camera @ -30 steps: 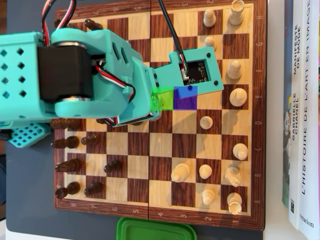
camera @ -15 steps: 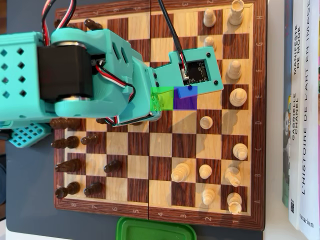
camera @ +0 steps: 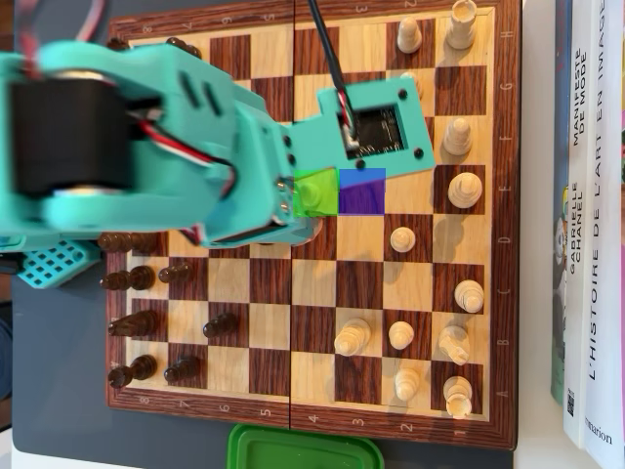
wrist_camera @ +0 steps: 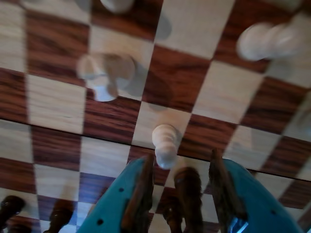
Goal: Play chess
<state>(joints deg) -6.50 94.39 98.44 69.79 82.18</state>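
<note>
In the wrist view my teal gripper (wrist_camera: pixel 181 156) enters from the bottom edge, its jaws open on either side of a dark brown chess piece (wrist_camera: pixel 188 194). A gap shows on both sides of the piece. A white pawn (wrist_camera: pixel 165 145) stands just ahead of the fingertips. A white knight (wrist_camera: pixel 104 73) stands farther to the left and another white piece (wrist_camera: pixel 267 41) at the top right. In the overhead view the arm (camera: pixel 146 147) and its camera mount (camera: pixel 376 127) cover the gripper and the dark piece over the chessboard (camera: pixel 312 410).
White pieces stand on the board's right side, such as a pawn (camera: pixel 401 237) and a knight (camera: pixel 352 337). Dark pieces (camera: pixel 137 322) stand at the left. Books (camera: pixel 586 215) lie along the right edge, and a green lid (camera: pixel 303 449) lies below the board.
</note>
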